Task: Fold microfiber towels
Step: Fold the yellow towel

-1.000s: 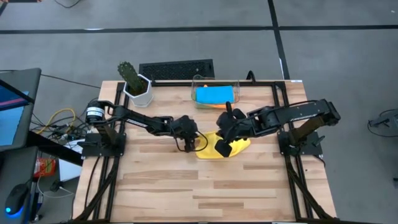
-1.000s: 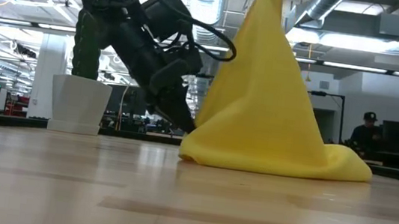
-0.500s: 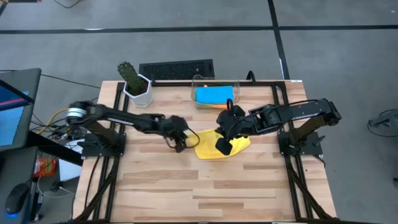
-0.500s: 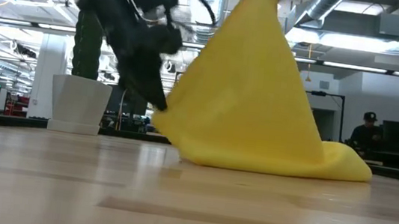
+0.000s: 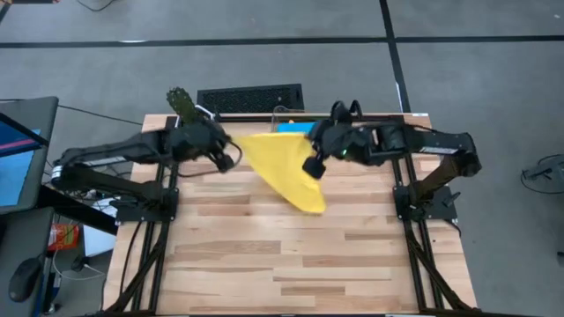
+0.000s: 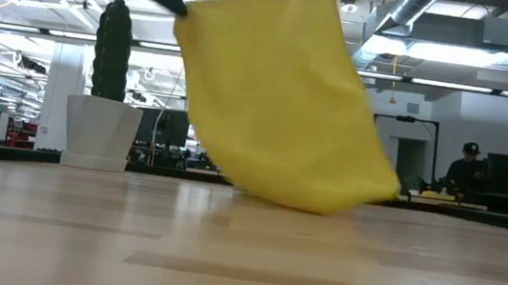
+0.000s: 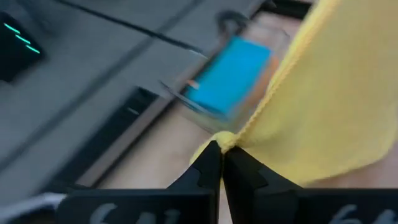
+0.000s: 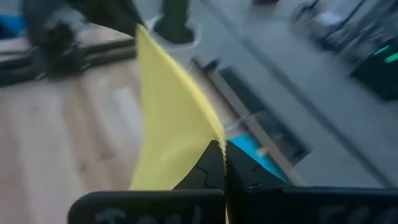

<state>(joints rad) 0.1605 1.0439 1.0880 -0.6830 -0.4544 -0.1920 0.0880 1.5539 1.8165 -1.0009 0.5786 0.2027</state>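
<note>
The yellow towel [image 5: 282, 172] hangs spread out between my two grippers, above the far middle of the table. My left gripper [image 5: 236, 146] is shut on one upper corner and shows at the top of the low view [image 6: 176, 3]. My right gripper [image 5: 310, 167] is shut on the other upper corner, above the low view's top edge. The towel's lower end [image 6: 323, 206] is at or just above the table; I cannot tell which. A blue towel [image 5: 298, 129] lies in the clear bin behind it. An orange edge shows under the blue towel; no green towel shows. My left gripper pinches a corner of the yellow towel [image 7: 225, 140] between its two fingertips. The towel's top edge runs away from that corner toward the other arm, and the cloth hangs below it. My right gripper pinches the opposite upper corner of the yellow towel [image 8: 215, 138] between its two fingertips. The cloth hangs below and stretches toward the left arm.
A cactus in a white pot [image 5: 187, 113] stands at the far left, close to my left arm. A black keyboard [image 5: 251, 97] lies beyond the far edge. The clear bin [image 5: 282, 119] stands at the far middle. A person [image 6: 467, 167] shows in the room behind.
My left gripper has gone up and toward the far left with its corner of the yellow towel. My right gripper has risen and gone toward the far edge. The towel, a heap on the table hanging from one peak, is now lifted and spread between them.
</note>
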